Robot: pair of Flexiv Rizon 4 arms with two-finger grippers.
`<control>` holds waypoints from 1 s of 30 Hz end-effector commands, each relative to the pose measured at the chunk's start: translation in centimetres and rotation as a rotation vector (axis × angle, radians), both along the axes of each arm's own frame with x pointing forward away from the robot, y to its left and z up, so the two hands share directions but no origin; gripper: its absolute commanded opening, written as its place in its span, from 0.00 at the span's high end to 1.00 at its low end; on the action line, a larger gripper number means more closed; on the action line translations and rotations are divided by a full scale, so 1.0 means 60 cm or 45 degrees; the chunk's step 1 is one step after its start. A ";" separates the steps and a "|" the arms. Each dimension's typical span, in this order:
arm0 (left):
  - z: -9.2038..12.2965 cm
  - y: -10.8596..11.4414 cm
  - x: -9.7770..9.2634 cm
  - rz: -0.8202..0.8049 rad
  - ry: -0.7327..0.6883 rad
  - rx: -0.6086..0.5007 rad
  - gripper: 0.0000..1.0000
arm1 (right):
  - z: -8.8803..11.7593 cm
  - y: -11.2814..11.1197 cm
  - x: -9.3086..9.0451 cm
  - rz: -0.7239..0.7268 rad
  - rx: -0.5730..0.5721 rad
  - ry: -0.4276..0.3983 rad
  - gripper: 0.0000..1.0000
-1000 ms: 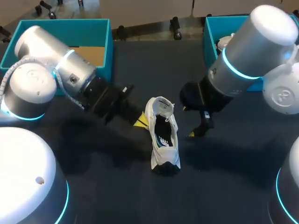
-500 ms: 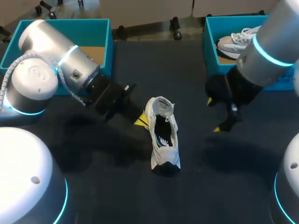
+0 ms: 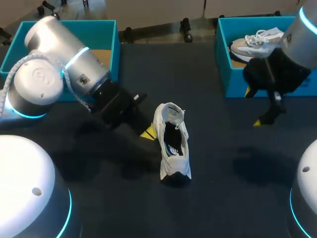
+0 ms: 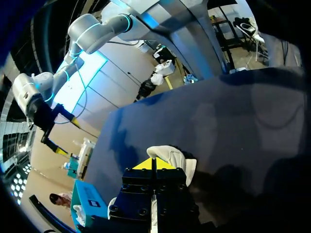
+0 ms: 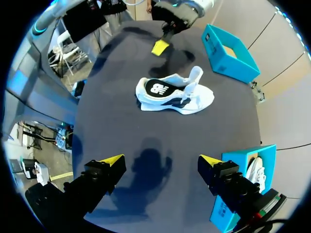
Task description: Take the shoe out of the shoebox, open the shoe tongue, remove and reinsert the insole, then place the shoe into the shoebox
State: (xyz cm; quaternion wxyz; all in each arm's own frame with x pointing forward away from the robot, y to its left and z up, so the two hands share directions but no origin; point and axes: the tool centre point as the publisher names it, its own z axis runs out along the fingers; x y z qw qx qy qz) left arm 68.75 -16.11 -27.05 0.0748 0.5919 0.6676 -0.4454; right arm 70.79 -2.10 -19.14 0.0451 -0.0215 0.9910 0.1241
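- The white shoe (image 3: 173, 142) stands on the dark table (image 3: 223, 193) at the centre of the frame, outside both boxes, with its opening facing up.
- The teal shoebox (image 3: 221, 62) at the upper right holds a second, grey-white shoe (image 3: 255, 40).
- In the teal box (image 3: 101, 30) at the upper left I see only a brown sheet (image 3: 99, 58).
- My left gripper (image 3: 147, 133) has its tips pressed together, just beside the shoe's left flank.
- My right gripper (image 3: 253, 106) is spread wide and grips nothing, in front of the right shoebox.
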 end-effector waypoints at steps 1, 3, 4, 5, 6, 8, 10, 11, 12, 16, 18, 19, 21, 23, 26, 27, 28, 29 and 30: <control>0.009 -0.012 0.011 -0.088 -0.014 0.095 1.00 | 0.040 -0.020 -0.006 -0.001 -0.009 -0.006 0.00; 0.009 -0.013 0.010 -0.112 -0.036 0.116 1.00 | 0.046 -0.025 -0.002 0.007 -0.007 -0.008 0.00; 0.009 -0.015 0.011 -0.127 -0.044 0.132 1.00 | 0.049 -0.028 -0.001 0.007 -0.008 -0.007 0.00; 0.008 -0.016 0.012 -0.143 -0.051 0.145 1.00 | 0.051 -0.032 0.002 0.007 -0.008 -0.005 0.00; 0.008 -0.017 0.014 -0.151 -0.061 0.161 1.00 | 0.054 -0.034 0.004 0.001 -0.011 -0.006 0.00; 0.008 -0.018 0.018 -0.179 -0.067 0.179 1.00 | 0.062 -0.038 0.008 0.000 -0.013 -0.007 0.00; 0.009 -0.018 0.025 -0.192 -0.101 0.205 1.00 | 0.070 -0.043 0.011 -0.003 -0.017 -0.002 0.00; 0.010 -0.018 0.028 -0.209 -0.103 0.217 1.00 | 0.075 -0.044 0.013 0.000 -0.020 0.000 0.00; 0.012 -0.018 0.032 -0.215 -0.117 0.225 1.00 | 0.079 -0.045 0.014 0.000 -0.020 0.000 0.00; 0.020 -0.020 0.048 -0.289 -0.145 0.279 1.00 | 0.084 -0.046 0.017 0.002 -0.023 0.000 0.00; 0.022 -0.023 0.056 -0.328 -0.179 0.305 1.00 | 0.084 -0.046 0.017 0.002 -0.023 0.000 0.00; 0.024 -0.025 0.059 -0.352 -0.186 0.321 1.00 | 0.084 -0.046 0.017 0.002 -0.023 0.000 0.00; 0.026 -0.027 0.063 -0.400 -0.213 0.347 1.00 | 0.084 -0.046 0.017 0.002 -0.023 0.000 0.00; 0.029 -0.029 0.068 -0.429 -0.236 0.356 1.00 | 0.084 -0.046 0.017 0.002 -0.023 0.000 0.00; 0.029 -0.030 0.072 -0.478 -0.262 0.383 1.00 | 0.084 -0.046 0.017 0.002 -0.023 0.000 0.00; 0.027 -0.031 0.073 -0.504 -0.271 0.392 1.00 | 0.084 -0.046 0.017 0.002 -0.023 0.000 0.00; 0.025 -0.031 0.073 -0.525 -0.276 0.408 1.00 | 0.084 -0.046 0.017 0.002 -0.023 0.000 0.00; 0.022 -0.031 0.073 -0.559 -0.287 0.423 1.00 | 0.084 -0.046 0.017 0.002 -0.023 0.000 0.00; 0.020 -0.031 0.073 -0.579 -0.279 0.431 1.00 | 0.084 -0.046 0.017 0.002 -0.023 0.000 0.00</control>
